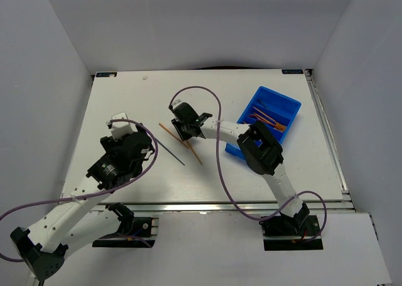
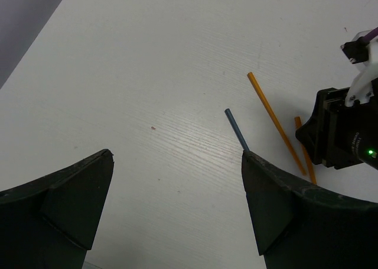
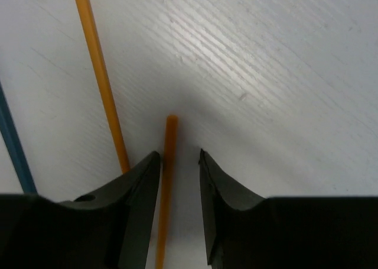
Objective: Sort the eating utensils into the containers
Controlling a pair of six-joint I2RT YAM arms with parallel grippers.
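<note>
My right gripper (image 1: 183, 129) is low over the table middle, jaws narrowly apart astride one end of an orange stick (image 3: 170, 156); the stick lies against the left finger with a gap to the right finger. A second, longer orange stick (image 3: 100, 74) lies just left of it, and a dark blue-grey stick (image 3: 12, 145) further left. All three show in the top view: orange (image 1: 195, 155), orange (image 1: 171, 135), blue-grey (image 1: 168, 151). My left gripper (image 2: 177, 156) is open and empty above bare table, its right finger next to the blue-grey stick (image 2: 235, 127). The blue tray (image 1: 286, 104) holds several orange utensils (image 1: 267, 119).
The tray stands at the right rear, partly behind the right arm's forearm (image 1: 260, 148). Purple cables loop over both arms. White walls enclose the table on three sides. The right gripper's body (image 2: 339, 130) fills the right edge of the left wrist view.
</note>
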